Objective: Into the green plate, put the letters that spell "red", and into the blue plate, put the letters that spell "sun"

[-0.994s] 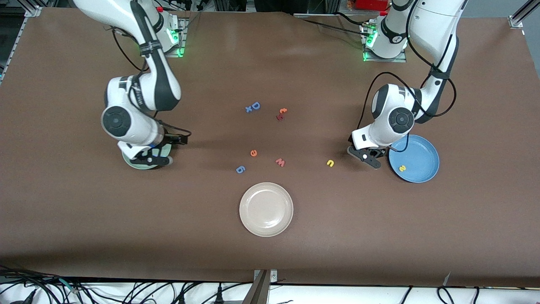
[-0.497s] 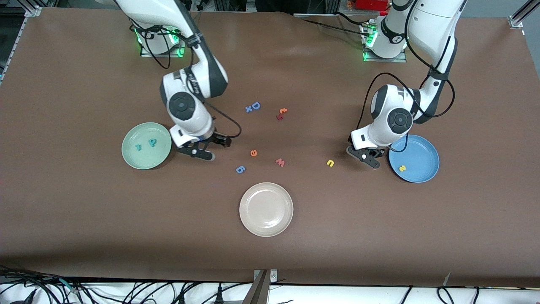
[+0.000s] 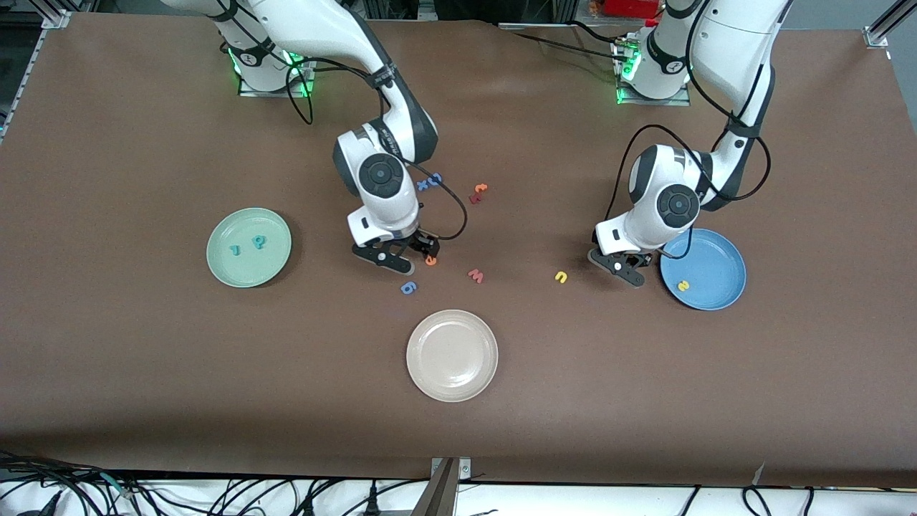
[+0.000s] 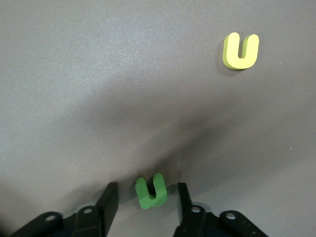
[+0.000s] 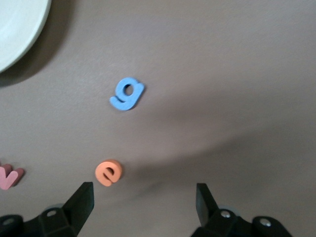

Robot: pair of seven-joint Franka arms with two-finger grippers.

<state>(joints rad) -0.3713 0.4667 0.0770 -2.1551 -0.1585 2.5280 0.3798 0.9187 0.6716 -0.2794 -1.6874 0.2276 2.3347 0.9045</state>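
Now the right gripper [image 3: 396, 259], fingers spread wide and empty, has swung away from the round mint-green plate [image 3: 215, 261], where the teal foam "r" [image 3: 233, 250] and "d" [image 3: 259, 242] lie, to just beside the small orange foam "e" [image 3: 430, 261] on the desk: middle letter of "red". The left gripper [image 3: 622, 268] is narrowing around the dark green foam "u" [image 4: 151, 191] beside the round blue plate [image 3: 727, 296], which holds the yellow "s" [image 3: 683, 286]; the yellow "u" [image 3: 561, 276] waits nearby.
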